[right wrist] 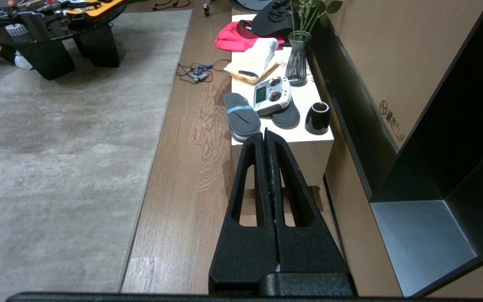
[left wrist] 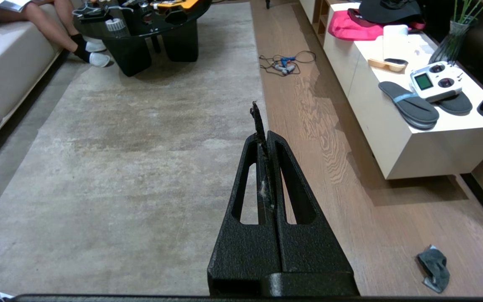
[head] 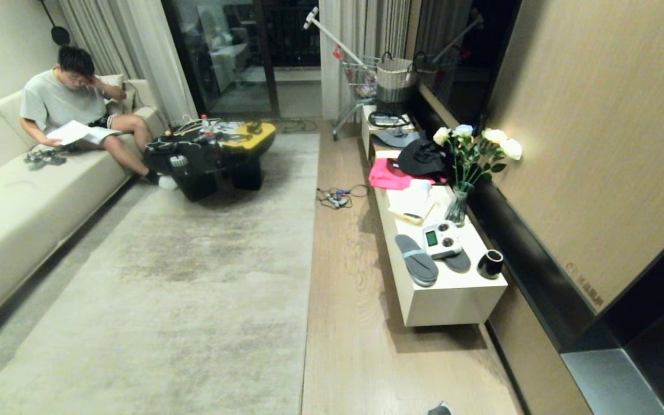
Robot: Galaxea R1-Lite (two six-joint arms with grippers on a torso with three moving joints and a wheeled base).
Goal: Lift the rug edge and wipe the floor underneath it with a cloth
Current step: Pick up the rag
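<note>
Both tools clenched empty, left tool [left wrist: 262,140] over the rug edge [left wrist: 259,105], right tool [right wrist: 265,140] high; cloth [left wrist: 433,268] on floor [left wrist: 342,176] near the bench [left wrist: 392,138], risk: lifting rug before fetching cloth, or snagging cables [left wrist: 285,65].

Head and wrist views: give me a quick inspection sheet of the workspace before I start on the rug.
Surface: wood-grain floor runs as a strip between the rug and the low white cabinet.
Job's things: rug edge lies flat, not lifted; cloth lies crumpled on the floor, untouched.
Clutter: slippers, remote controller, black cup, vase of flowers on the cabinet.
Grippers: left gripper shut, empty, above the rug edge; right gripper shut, empty.
Cables: tangled cable bundle on the floor beside the rug.
Surroundings: person seated on the sofa; black coffee table on the rug.
</note>
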